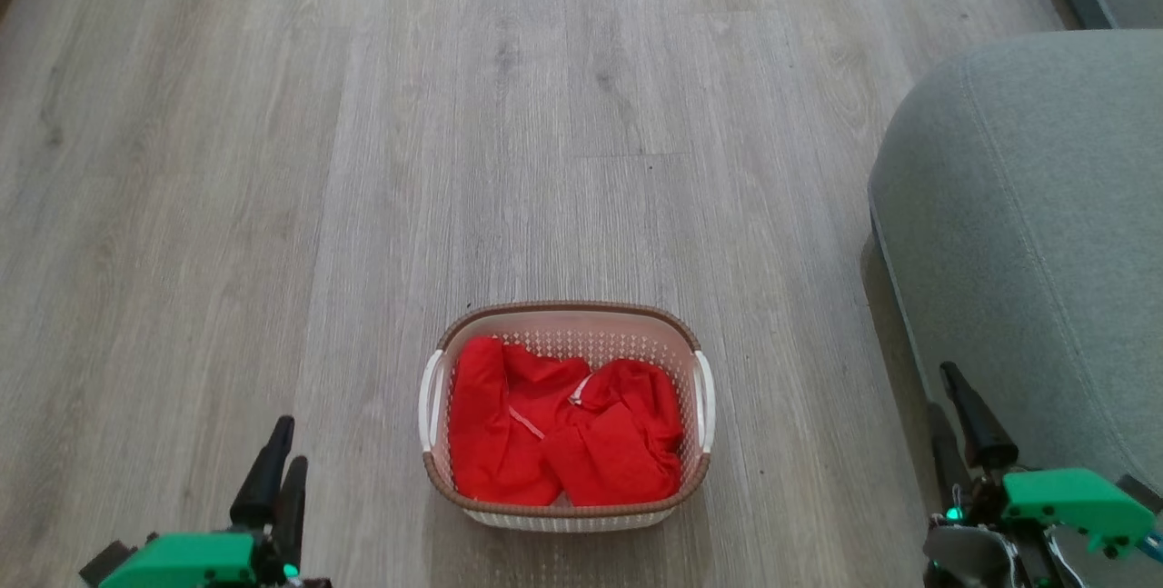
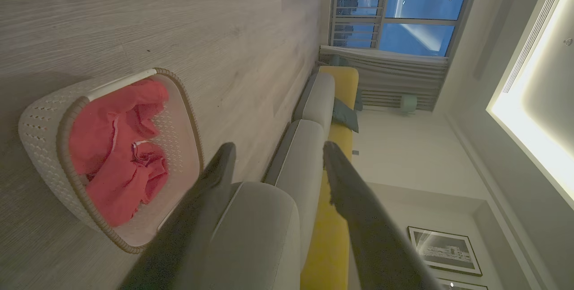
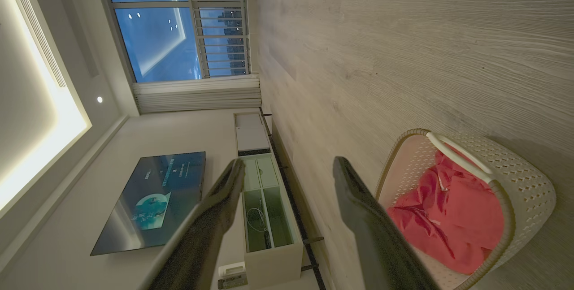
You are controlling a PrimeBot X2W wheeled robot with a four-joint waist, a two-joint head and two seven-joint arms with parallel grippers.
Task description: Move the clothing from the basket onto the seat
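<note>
Head view: pick not yet begun.
Spread and empty, left pincer (image 1: 291, 444) and right pincer (image 1: 943, 391) flank the basket (image 1: 568, 307) holding the clothing (image 1: 563, 443); seat (image 1: 1027, 206) lies beside the right one; next, probably reach in and pinch fabric.

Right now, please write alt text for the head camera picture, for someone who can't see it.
A cream basket holding red clothing sits on a pale wood floor, seen from above. A grey-green seat stands to its right, and the left gripper and right gripper show empty at the bottom corners.
</note>
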